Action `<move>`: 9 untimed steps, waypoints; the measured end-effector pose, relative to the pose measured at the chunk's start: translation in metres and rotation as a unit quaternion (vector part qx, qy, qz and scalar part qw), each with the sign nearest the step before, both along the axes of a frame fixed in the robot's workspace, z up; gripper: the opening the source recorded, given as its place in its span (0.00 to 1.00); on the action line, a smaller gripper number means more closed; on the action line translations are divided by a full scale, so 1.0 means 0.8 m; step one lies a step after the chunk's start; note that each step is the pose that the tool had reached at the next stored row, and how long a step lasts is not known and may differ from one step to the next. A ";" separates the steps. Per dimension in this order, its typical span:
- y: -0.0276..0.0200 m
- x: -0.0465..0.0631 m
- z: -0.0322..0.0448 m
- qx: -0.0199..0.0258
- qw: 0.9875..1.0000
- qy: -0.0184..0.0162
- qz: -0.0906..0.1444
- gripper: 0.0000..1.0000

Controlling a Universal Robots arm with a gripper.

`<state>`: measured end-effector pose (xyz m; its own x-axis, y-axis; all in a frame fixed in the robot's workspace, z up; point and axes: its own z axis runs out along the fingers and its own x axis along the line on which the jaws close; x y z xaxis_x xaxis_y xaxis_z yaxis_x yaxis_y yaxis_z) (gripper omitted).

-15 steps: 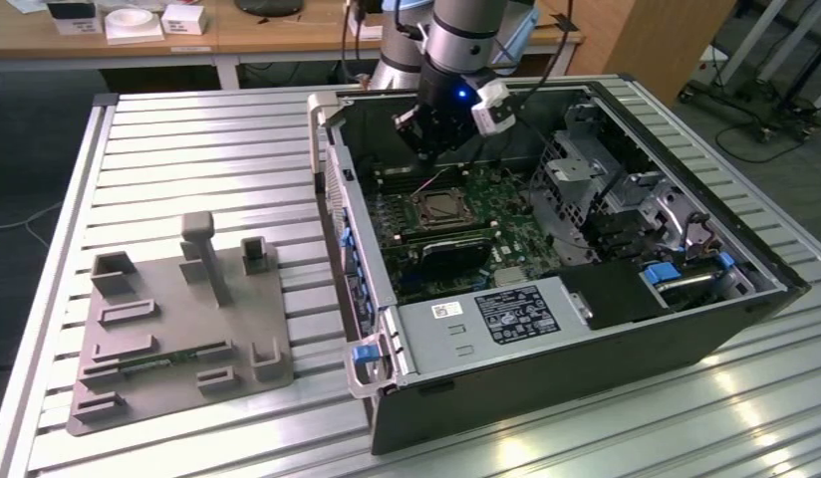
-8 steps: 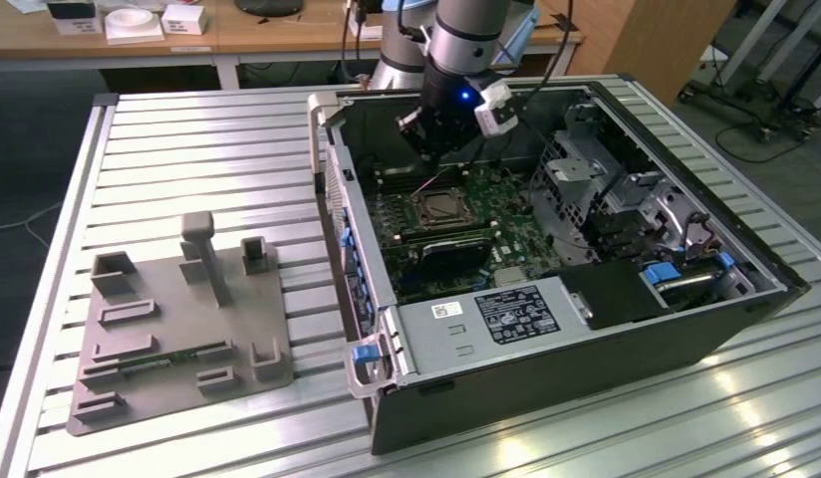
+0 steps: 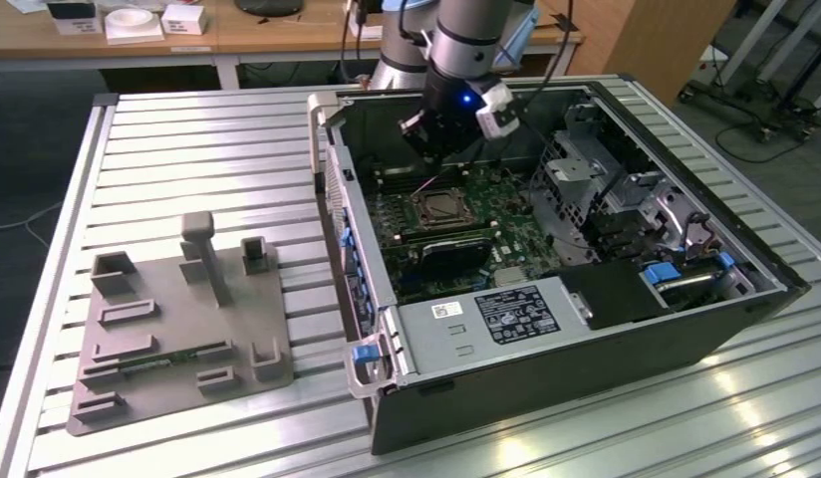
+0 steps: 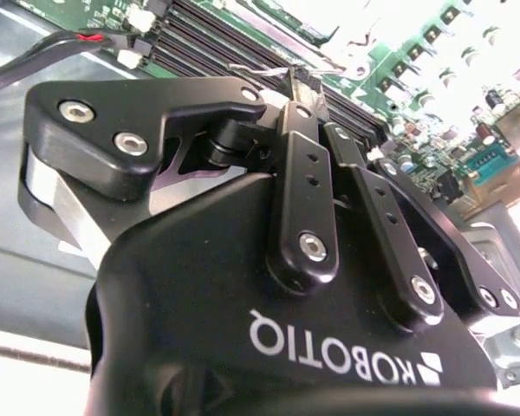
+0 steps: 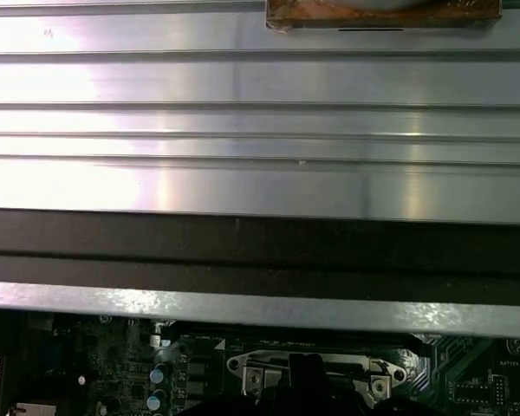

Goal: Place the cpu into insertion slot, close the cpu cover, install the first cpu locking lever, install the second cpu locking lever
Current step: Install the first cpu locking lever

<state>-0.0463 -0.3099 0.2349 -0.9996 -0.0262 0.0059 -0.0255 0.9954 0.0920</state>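
Hovering tool near insertion slot, fingers together

Ribbed aluminium worktop looks brushed and pretty shiny, while the grey moulded fixture block is matt plastic. The black gripper casing is smooth satin with bright steel screws. The green motherboard is slightly glossy.

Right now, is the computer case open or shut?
Open. In the exterior view the computer case has no panel on its upper side, and the green motherboard inside lies plainly exposed.
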 end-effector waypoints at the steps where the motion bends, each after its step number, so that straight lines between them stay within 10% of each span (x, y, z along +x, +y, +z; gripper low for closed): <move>1: 0.0002 0.001 -0.0012 0.000 1.000 0.000 0.000 0.10; 9: 0.0024 0.007 -0.0075 0.000 1.000 -0.002 0.003 0.10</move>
